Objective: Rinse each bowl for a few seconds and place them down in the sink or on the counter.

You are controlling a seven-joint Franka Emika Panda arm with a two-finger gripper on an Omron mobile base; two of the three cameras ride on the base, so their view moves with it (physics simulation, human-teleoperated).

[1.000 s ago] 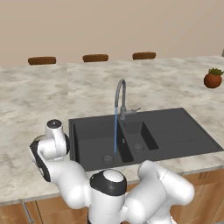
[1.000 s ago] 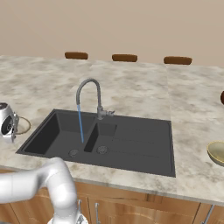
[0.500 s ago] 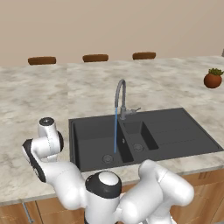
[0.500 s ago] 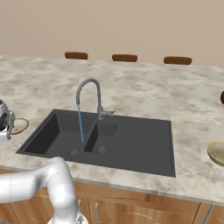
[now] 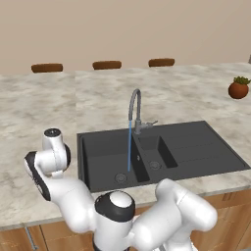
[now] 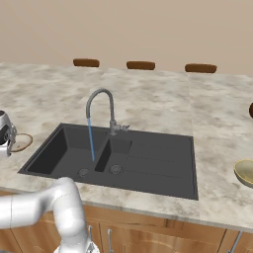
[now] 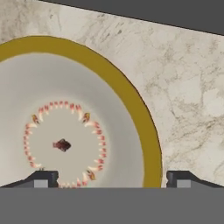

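Gripper (image 7: 112, 180) is spread wide, holding nothing, hovering right over the shallow bowl (image 7: 65, 127), which sits on the counter (image 7: 188, 92) left of the sink (image 6: 148, 163); one fingertip is over the bowl's whitish inside, the other just outside the mustard-yellow rim. The bowl looks like glazed ceramic: rigid, probably slick when wet, chippable if dropped, light enough for a rim pinch. Best hold is likely across the rim wall, one finger inside and one outside. Count: two bowls, this one and the olive-tan bowl (image 6: 245, 171) on the counter right of the sink. One tap (image 6: 101, 106), water running into the left basin. Three brown chair backs behind the counter, one potted plant (image 5: 238, 88).
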